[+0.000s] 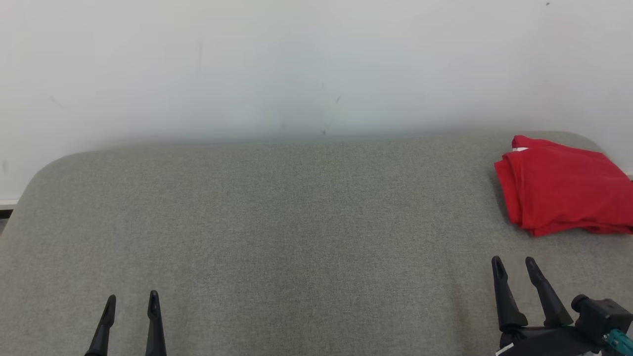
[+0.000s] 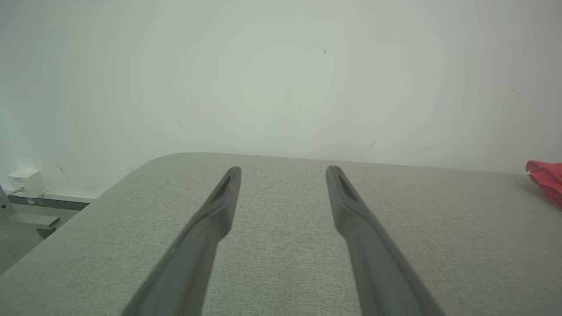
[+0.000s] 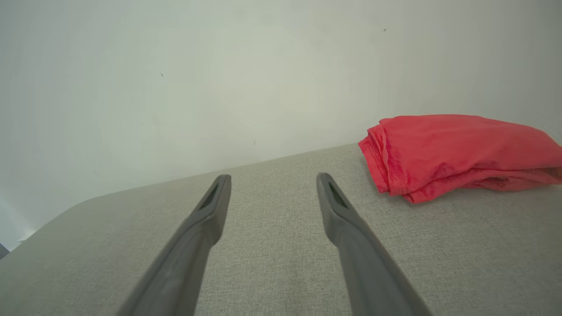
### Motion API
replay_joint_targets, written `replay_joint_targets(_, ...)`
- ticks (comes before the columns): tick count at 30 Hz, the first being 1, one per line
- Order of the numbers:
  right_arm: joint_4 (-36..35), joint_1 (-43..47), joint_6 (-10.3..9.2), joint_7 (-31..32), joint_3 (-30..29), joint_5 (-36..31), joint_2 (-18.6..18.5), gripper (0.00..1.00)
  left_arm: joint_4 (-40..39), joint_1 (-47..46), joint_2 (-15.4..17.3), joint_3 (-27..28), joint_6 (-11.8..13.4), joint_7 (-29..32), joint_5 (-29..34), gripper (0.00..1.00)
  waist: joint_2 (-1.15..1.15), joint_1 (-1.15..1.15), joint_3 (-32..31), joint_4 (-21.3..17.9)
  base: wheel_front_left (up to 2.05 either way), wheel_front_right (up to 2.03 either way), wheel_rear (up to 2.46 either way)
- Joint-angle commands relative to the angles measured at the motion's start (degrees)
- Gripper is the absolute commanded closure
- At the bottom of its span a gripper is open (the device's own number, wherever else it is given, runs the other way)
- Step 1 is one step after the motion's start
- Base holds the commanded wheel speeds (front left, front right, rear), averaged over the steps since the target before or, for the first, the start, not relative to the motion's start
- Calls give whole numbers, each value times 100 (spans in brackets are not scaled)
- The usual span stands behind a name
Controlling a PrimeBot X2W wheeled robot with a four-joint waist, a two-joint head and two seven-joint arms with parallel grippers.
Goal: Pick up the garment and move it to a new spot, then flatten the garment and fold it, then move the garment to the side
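Observation:
A red garment (image 1: 564, 185) lies folded in a compact stack at the far right of the grey fabric surface (image 1: 296, 222); the right wrist view has it (image 3: 456, 153) ahead and to the right, and its edge (image 2: 546, 180) peeks in at the right of the left wrist view. My right gripper (image 1: 514, 264) hovers open near the front right, a short way in front of the garment and apart from it. At the front left my left gripper (image 1: 131, 300) is open too, far from the garment. Nothing sits between either pair of fingers.
A pale wall (image 1: 296, 64) rises directly behind the surface. The surface has rounded far corners. A small white box (image 2: 25, 182) sits on a ledge by the wall beyond the left corner.

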Motion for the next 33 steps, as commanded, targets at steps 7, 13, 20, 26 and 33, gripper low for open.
replay_joint_targets(7,-221,370,-11,93,-133,-250,198,0,191,-38,-4,3,-12,-17,-44,0,0,0,-108,32,0,0,0)
replay_joint_targets(13,-376,552,-11,166,-249,-349,323,0,353,13,9,18,-46,-17,-135,0,0,0,-208,67,0,0,0)
replay_joint_targets(20,-607,670,-11,280,-279,-495,392,0,549,58,99,-35,-42,20,-99,0,0,0,-280,67,0,0,0)
replay_joint_targets(26,-717,735,-11,343,-269,-611,439,0,612,65,137,-58,-31,80,-149,0,0,0,-314,62,0,0,0)
replay_joint_targets(33,-742,759,-11,374,-268,-648,463,0,647,51,163,-96,-17,133,-143,0,0,0,-333,60,0,0,0)
